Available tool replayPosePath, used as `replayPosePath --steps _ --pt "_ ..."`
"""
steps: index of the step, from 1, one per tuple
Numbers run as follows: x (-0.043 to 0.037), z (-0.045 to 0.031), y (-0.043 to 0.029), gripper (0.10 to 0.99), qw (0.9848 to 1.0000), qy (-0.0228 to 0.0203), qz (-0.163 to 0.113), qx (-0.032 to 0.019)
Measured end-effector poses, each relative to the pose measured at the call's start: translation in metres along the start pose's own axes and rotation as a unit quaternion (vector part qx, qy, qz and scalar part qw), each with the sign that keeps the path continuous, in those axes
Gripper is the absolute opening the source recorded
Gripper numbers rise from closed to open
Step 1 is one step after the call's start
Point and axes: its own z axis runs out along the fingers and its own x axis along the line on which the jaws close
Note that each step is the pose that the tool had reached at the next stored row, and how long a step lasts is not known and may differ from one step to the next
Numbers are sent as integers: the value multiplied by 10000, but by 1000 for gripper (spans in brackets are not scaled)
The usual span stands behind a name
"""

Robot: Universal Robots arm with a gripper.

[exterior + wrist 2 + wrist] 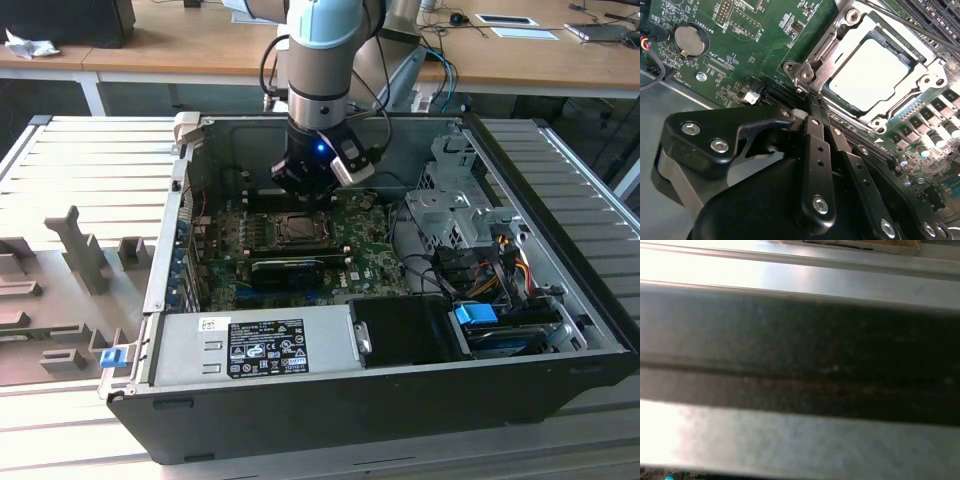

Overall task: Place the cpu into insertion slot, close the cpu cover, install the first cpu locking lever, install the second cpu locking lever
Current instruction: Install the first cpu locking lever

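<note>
My black two-finger gripper (815, 102) is clenched with nothing in it, tips just beside the square silver cpu cover (827, 47), which lies closed over the silver-grey square cpu (867, 72) on the green motherboard (765, 45).

Exterior view: arm's wrist hides part of the motherboard (300, 262) behind the socket. First wrist view is blurred, just grey and dark bands. Second wrist view: gripper (816, 107) body cut off at frame edge.
</note>
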Motion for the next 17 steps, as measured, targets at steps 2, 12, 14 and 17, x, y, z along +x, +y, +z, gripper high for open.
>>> replayPosePath --steps 2,12,14,17 --pt "1 8 -2 106 10000 0 1 2" --pt "0 -34 3 106 10000 -5 2 -49" --pt "-1 -82 7 106 10000 -5 1 -49" --pt "-3 -155 12 106 10000 -5 0 -50"
